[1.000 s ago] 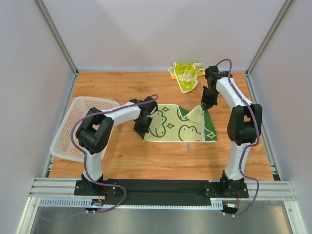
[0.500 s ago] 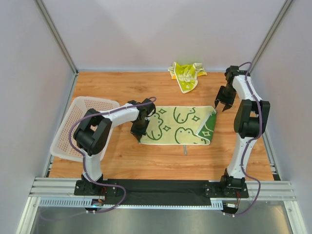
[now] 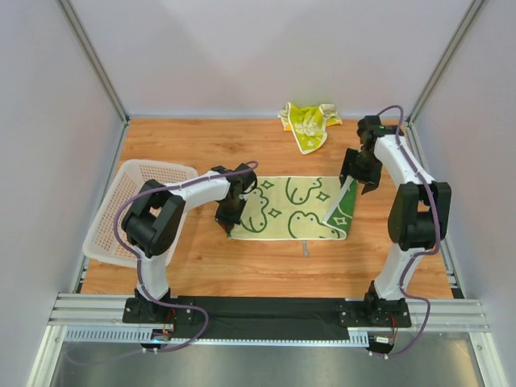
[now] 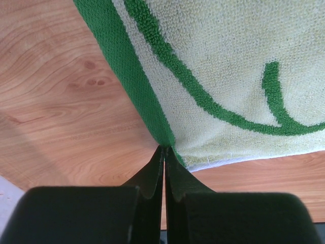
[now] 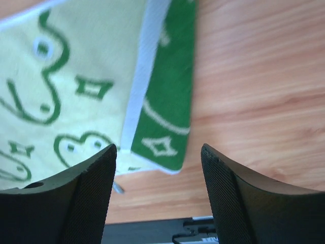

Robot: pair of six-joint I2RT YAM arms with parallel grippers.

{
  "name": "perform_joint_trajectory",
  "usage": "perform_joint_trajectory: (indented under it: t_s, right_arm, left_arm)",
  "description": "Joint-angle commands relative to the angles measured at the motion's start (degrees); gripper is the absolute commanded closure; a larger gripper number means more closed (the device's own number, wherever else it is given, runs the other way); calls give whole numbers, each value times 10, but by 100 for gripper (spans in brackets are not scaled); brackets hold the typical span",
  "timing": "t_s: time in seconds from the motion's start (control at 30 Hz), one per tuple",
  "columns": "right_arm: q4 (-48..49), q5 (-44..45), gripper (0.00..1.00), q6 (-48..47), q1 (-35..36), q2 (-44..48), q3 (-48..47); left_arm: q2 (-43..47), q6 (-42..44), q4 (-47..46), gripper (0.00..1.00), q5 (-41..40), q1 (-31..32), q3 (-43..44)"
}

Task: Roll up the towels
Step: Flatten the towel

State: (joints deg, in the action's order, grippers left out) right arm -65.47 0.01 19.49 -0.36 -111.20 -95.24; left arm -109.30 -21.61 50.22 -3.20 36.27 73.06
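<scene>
Left gripper is pinched tight on the left edge of the frog-print towel, spread flat mid-table, its right corner folded over showing dark green. Right gripper hangs over that corner, fingers wide. Yellow towel sits crumpled at the back. Both lie outside the white mesh basket, far left.

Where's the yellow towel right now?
Top view: the yellow towel lies crumpled at the far edge of the table, right of centre. It is beyond the spread green towel and apart from it.
</scene>
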Motion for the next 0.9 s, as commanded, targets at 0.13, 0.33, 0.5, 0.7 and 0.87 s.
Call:
perform_joint_trajectory:
  t_s: [0.13,0.33,0.5,0.7,0.87]
  right_arm:
    - [73,-28,40,25,120,64,151]
    - [102,-15,49,27,136,13,156]
    - [104,-8,55,15,136,-8,161]
    - [109,-9,71,9,149,-3,189]
    - [99,-1,89,0,150,23,207]
  left_arm:
    - [7,3,13,100,2,-3,8]
    - [10,-4,9,100,13,-3,-3]
    - [17,-12,2,100,17,-3,-18]
    - [20,-15,1,100,17,-2,-17]
    - [20,-16,1,100,17,-2,-15]
